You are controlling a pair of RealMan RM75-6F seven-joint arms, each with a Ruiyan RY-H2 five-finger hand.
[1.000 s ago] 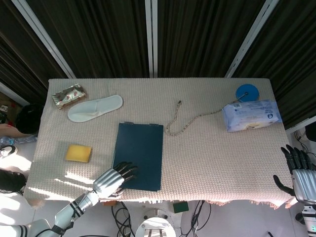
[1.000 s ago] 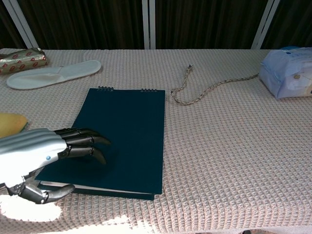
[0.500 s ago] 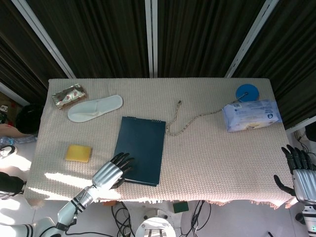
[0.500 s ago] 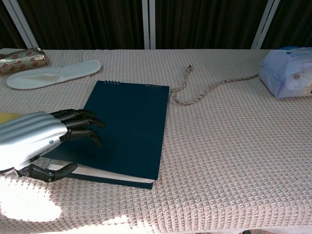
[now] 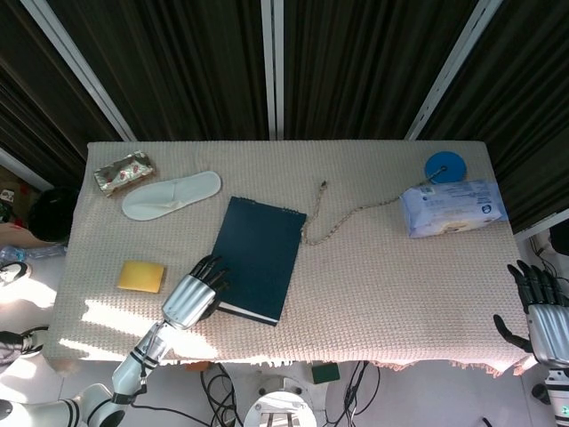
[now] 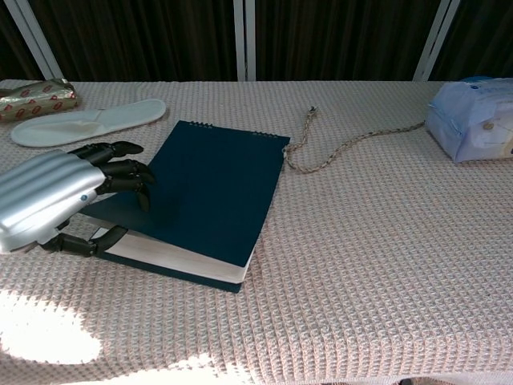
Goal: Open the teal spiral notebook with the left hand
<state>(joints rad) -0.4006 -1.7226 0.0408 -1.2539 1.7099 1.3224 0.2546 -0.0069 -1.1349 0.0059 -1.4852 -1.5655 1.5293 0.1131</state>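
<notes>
The teal spiral notebook [image 5: 258,253] [image 6: 208,188] lies closed and skewed on the beige cloth, its spiral binding [image 6: 232,130] at the far edge. Its near left corner is raised a little, and white page edges show along the near side. My left hand [image 5: 191,296] [image 6: 56,200] holds that corner, with its fingers [image 6: 120,172] on the cover and its thumb [image 6: 88,241] tucked under the edge. My right hand [image 5: 540,307] hangs off the table's near right corner, fingers apart and holding nothing; it shows only in the head view.
A white slipper [image 5: 171,195] [image 6: 88,122] and a snack packet [image 5: 124,172] [image 6: 36,98] lie at the far left. A yellow sponge [image 5: 141,277] sits left of my hand. A rope [image 5: 342,216] [image 6: 345,147], a wipes pack [image 5: 453,207] [image 6: 473,120] and a blue disc [image 5: 444,166] lie to the right.
My left hand has moved left and away, and the notebook has turned clockwise and slid with it. Its near left corner has lifted, showing more of the page edges. The right hand is still.
</notes>
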